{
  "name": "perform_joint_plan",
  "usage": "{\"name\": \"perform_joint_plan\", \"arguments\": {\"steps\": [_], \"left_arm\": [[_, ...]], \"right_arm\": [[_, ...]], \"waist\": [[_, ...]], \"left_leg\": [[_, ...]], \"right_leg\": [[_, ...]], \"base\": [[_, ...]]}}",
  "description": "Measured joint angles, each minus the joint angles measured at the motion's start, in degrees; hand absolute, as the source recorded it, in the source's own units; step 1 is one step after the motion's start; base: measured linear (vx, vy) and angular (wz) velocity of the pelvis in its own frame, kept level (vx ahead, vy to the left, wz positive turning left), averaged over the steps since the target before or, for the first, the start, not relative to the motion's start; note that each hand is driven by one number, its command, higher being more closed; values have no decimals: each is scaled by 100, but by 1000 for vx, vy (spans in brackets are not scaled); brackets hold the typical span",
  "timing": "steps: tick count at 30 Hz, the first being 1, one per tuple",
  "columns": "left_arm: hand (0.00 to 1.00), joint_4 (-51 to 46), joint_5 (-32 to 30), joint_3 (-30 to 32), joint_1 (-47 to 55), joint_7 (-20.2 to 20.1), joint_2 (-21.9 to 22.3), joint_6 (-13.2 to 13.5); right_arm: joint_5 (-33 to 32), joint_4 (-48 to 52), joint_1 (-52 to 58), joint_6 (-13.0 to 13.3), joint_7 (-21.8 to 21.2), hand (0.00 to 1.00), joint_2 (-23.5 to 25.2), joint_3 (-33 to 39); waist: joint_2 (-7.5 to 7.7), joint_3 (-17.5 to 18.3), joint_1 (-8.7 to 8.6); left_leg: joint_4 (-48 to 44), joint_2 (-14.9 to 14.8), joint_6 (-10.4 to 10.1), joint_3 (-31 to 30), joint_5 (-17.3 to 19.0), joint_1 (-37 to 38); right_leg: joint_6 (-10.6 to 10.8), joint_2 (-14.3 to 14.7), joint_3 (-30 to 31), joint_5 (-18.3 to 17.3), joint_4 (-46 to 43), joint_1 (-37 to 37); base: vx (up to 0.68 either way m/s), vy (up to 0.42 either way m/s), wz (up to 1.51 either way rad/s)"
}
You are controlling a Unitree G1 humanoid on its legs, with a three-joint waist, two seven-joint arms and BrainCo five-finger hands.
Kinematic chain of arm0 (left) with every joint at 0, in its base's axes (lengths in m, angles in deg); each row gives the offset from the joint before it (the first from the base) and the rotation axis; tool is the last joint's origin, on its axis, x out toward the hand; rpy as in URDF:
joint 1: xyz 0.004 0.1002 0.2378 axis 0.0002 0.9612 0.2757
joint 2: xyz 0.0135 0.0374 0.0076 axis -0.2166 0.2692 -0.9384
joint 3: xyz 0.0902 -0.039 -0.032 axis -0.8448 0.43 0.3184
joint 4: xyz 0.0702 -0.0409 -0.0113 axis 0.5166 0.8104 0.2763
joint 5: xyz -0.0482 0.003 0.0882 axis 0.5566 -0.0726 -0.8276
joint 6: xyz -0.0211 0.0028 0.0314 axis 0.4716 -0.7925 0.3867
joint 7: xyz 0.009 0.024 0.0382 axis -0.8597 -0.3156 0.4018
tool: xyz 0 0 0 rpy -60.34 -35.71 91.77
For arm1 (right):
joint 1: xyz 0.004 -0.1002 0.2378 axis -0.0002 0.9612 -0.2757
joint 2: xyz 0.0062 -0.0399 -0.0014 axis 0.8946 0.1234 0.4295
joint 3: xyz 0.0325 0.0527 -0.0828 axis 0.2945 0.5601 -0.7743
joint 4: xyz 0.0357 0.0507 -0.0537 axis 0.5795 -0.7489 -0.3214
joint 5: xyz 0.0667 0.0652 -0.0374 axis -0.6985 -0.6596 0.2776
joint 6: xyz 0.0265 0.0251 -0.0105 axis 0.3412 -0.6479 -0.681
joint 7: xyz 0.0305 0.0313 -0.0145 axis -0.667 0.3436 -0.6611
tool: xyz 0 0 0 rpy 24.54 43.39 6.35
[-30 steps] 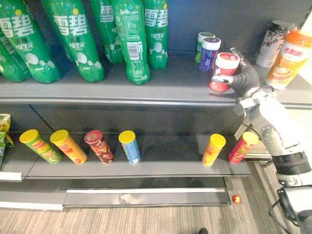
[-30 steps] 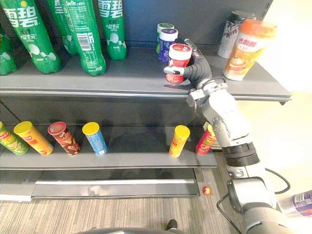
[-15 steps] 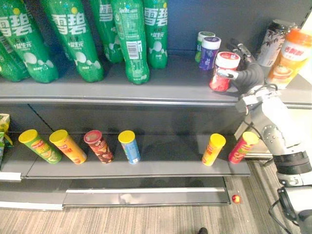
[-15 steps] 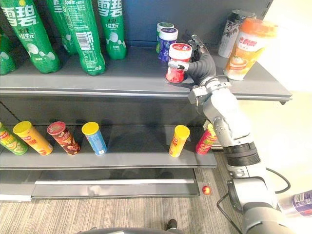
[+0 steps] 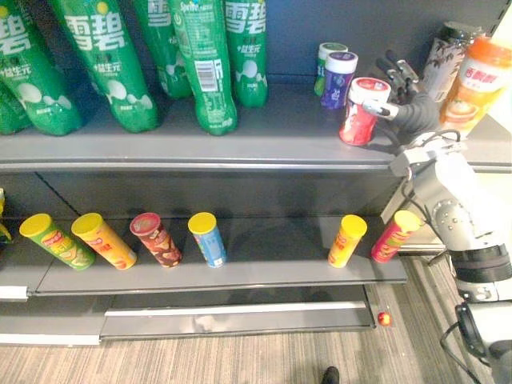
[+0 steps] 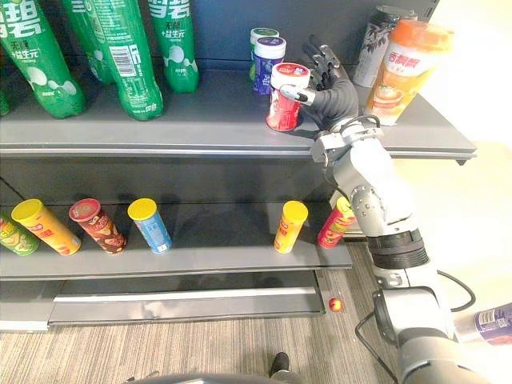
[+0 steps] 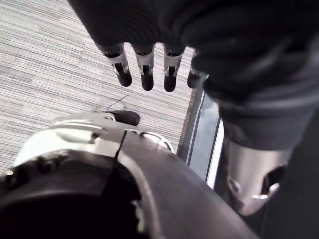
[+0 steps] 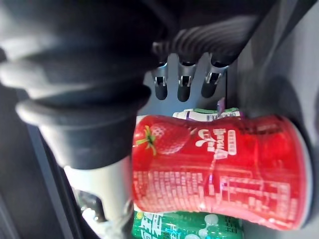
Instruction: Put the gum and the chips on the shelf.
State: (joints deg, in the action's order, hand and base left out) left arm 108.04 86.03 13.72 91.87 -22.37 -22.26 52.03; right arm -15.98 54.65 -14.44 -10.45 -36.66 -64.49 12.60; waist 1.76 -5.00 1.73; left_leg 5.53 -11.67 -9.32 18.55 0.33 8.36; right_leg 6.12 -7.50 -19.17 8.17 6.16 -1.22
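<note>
A red gum jar [image 5: 360, 112] with a white lid stands on the top shelf [image 5: 240, 136], leaning a little. My right hand [image 5: 416, 112] is just to its right. Its fingers [image 8: 181, 85] are straight and spread behind the jar [image 8: 219, 169], and the thumb lies against the jar's side near the lid. The hand is open. Several chip cans stand on the lower shelf [image 5: 264, 268], among them a yellow one [image 5: 346, 240] and a red-and-yellow one [image 5: 394, 236] under my right arm. My left hand [image 7: 144, 69] hangs open over the carpet.
Purple [image 5: 338, 78] and green [image 5: 326, 64] gum jars stand behind the red one. An orange drink cup [image 5: 472, 80] and a tall can [image 5: 444, 52] stand to the right of my hand. Green bottles [image 5: 200, 64] fill the shelf's left. A small red ball [image 5: 385, 318] lies on the floor.
My right hand's fingers have moved off the red jar, which now rests on the shelf a little farther back. The view has shifted slightly.
</note>
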Motion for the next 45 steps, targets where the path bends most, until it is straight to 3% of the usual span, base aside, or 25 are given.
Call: {"name": "perform_joint_plan", "arguments": {"steps": [5,9,12,26,34,37,40,42,44,45], "left_arm": [[0,-2,-27,-1,-3,11,3,56],[0,1,-27,-2,-7,34,1,68],[0,7,-28,-10,-11,46,-8,68],[0,28,-28,-67,-15,55,-57,67],[0,81,-28,-58,8,57,-85,71],[0,105,-31,32,48,63,-57,75],[0,105,-43,233,86,70,56,118],[0,105,-73,312,94,83,124,132],[0,104,-76,348,98,100,128,138],[0,104,-81,346,109,112,141,143]], "right_arm": [[-155,175,-1,51,44,0,-3,106],[-155,830,-689,758,134,0,-507,696],[-155,1244,-906,1102,190,0,-642,878],[-175,1371,-524,1135,238,0,-672,876],[-110,1833,518,1266,210,0,-672,1533],[-30,2187,1397,1386,-3,0,-642,1895],[353,2623,2519,1569,-420,0,-287,2274],[620,2761,3244,1757,-933,0,-37,2371],[733,2834,3574,1779,-1184,0,40,2385],[809,2866,4013,1785,-1608,0,203,2330]], "waist": [[3,-51,-6],[9,-58,10],[20,-50,-6],[83,3,-66],[167,84,-164],[147,171,-185],[102,238,-323],[43,285,-339],[3,305,-382],[-10,319,-451]], "left_leg": [[-11,-1,-2,31,-1,21],[-12,-8,-10,98,3,44],[-12,-5,-15,133,10,81],[-11,-3,-13,202,8,103],[-10,5,-17,307,12,118],[-10,11,-24,445,31,174],[-10,13,-30,504,44,196],[-10,24,-42,645,64,215],[-9,21,-50,672,71,240],[-9,1,-68,742,103,292]], "right_leg": [[0,6,31,1,0,3],[0,16,51,1,1,2],[0,16,82,1,1,-10],[-3,27,156,3,0,19],[-15,39,262,23,0,72],[-15,60,384,36,0,111],[-12,68,421,34,0,125],[12,82,559,36,1,214],[32,92,578,22,1,210],[33,124,636,20,2,203]], "base": [[6,1,-2],[11,3,-2],[14,5,-7],[4,1,-2],[2,0,-5],[-7,-2,-21],[-12,-4,-15],[-28,-8,-31],[-20,-14,-17],[-10,-14,-14]]}}
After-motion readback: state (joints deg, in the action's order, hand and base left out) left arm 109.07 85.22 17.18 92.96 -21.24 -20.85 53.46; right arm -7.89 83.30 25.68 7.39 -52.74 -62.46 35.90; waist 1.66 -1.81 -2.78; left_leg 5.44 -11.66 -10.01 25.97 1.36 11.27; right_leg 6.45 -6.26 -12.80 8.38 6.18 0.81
